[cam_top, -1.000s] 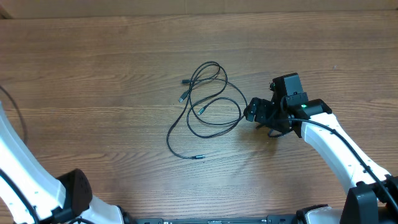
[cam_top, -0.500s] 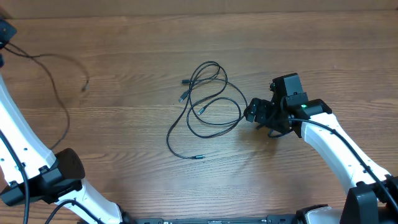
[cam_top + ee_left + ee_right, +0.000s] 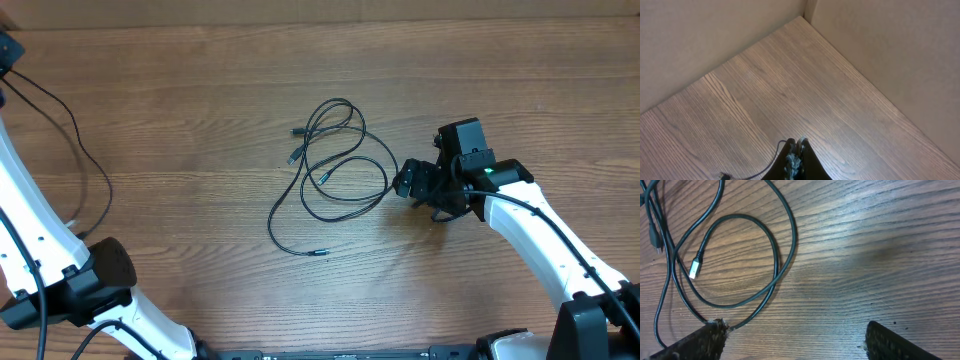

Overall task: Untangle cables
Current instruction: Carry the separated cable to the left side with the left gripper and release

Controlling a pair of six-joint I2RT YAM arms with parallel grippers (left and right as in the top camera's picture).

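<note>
Black fingers of the right gripper (image 3: 792, 340) stand spread wide and low over the table (image 3: 520, 90), its left finger right at the nearest loop of the cables (image 3: 335, 170), though whether it touches I cannot tell; that stance looks like readiness to close on a strand; beyond it the cords lie slack in overlapping loops at mid-table, a silver plug (image 3: 695, 268) lying free; farthest off, by the left corner, the left gripper (image 3: 795, 145) is pressed together, pinching a single cord (image 3: 90, 155) well apart from the heap, probably to keep it separate.
</note>
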